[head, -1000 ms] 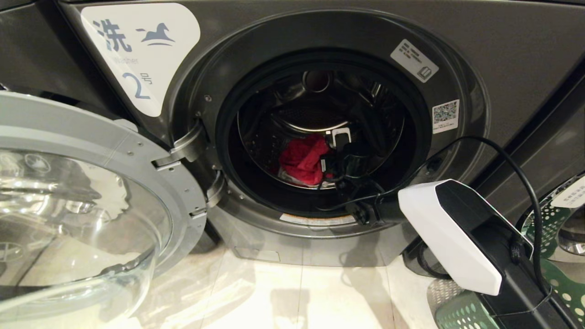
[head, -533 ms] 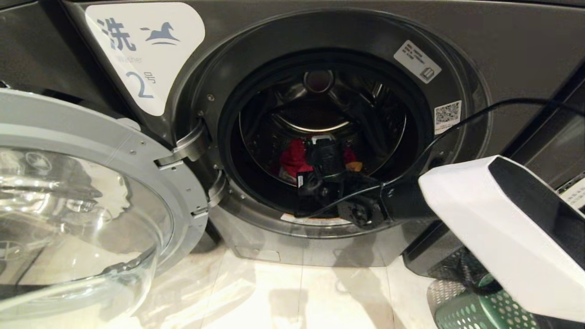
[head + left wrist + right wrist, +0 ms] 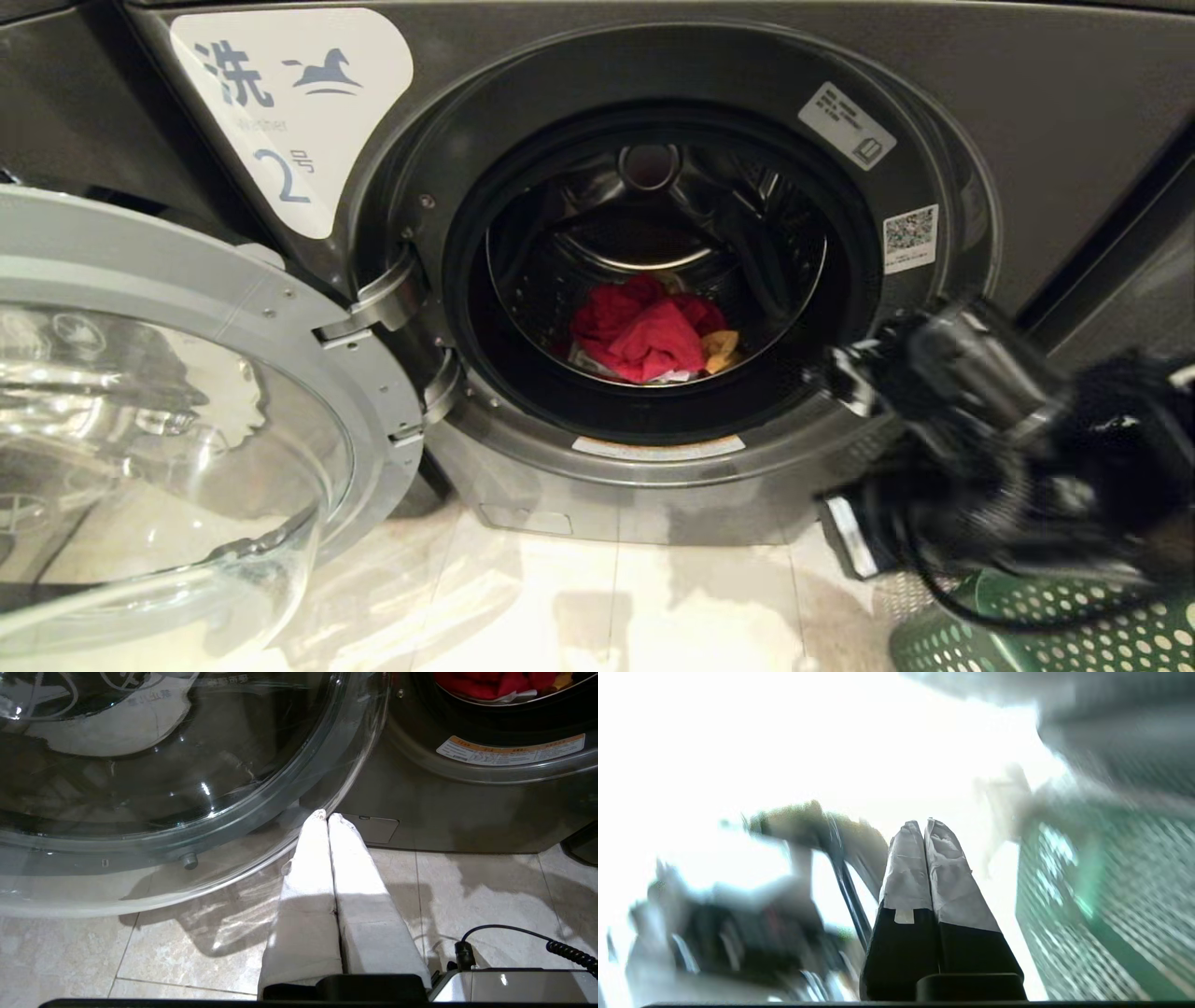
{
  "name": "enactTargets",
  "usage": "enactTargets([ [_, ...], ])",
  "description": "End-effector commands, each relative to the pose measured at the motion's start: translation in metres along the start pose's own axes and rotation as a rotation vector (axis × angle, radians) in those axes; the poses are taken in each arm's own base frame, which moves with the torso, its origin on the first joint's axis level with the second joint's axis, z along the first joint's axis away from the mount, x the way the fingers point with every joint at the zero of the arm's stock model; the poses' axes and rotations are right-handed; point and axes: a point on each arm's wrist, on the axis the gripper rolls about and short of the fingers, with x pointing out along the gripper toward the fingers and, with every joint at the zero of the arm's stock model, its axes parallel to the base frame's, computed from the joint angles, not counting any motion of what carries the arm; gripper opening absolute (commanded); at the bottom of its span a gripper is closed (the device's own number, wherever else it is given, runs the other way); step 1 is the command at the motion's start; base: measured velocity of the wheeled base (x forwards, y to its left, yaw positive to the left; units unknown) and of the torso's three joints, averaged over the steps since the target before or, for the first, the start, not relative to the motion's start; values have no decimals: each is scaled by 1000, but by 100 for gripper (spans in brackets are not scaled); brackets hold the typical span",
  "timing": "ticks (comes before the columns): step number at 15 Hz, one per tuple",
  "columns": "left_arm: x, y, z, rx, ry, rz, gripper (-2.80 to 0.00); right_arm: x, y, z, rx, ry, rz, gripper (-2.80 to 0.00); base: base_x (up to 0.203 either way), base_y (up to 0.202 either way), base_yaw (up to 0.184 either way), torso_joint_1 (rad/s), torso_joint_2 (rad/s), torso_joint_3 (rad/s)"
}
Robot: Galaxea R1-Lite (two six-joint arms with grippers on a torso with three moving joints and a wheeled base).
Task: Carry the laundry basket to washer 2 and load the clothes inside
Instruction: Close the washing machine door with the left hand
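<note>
The right gripper (image 3: 923,823) is keeping its two paper-wrapped fingers (image 3: 908,868) pressed flat together, tips meeting, with nothing clamped between them. In its wrist view the fingers are pointing past a blurred stretch of the dark green perforated plastic laundry basket (image 3: 1101,914). In the head view the right arm is showing as a dark, smeared shape low on the robot's right, outside the washer mouth and just above the basket's flared rim (image 3: 1046,625), which is sitting on the floor at the washer's lower right corner.

The left gripper (image 3: 327,815) is likewise holding its white-wrapped fingers (image 3: 308,868) clenched against each other, empty, hanging low over the pale beige tiled floor (image 3: 467,891), with its tips close to the edge of the round glass door (image 3: 187,788).

That chrome-rimmed door (image 3: 187,392) is standing swung wide open to the left of washer 2 (image 3: 1027,112), the dark grey front-load machine wearing a white label with a horse logo and the numeral 2 (image 3: 289,112). Inside the steel drum (image 3: 653,233), a crumpled red garment (image 3: 644,327) is lying at the bottom, with a small orange-yellow piece of cloth (image 3: 721,348) touching its right side and a strip of white fabric (image 3: 597,359) peeking out underneath.
</note>
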Motion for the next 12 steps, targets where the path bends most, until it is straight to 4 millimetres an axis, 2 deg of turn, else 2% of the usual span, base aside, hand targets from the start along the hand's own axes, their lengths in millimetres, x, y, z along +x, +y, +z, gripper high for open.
enactTargets([
  [1, 0, 0, 0, -1, -2, 1, -280, -59, -43, -42, 17, -56, 17, -280, 0, 0, 0, 0, 0, 0],
  [4, 0, 0, 0, 0, -2, 1, -280, -83, -93, -112, 23, -18, -60, -280, 0, 0, 0, 0, 0, 0],
  [7, 0, 0, 0, -1, -2, 1, -280, -95, -111, -169, 54, -100, -120, -280, 0, 0, 0, 0, 0, 0],
  [10, 0, 0, 0, -1, -1, 1, -280, -57, -110, -226, 52, -221, -195, -280, 0, 0, 0, 0, 0, 0],
  [12, 0, 0, 0, 0, -1, 1, -280, -41, -106, -249, 70, -466, -238, -280, 0, 0, 0, 0, 0, 0],
])
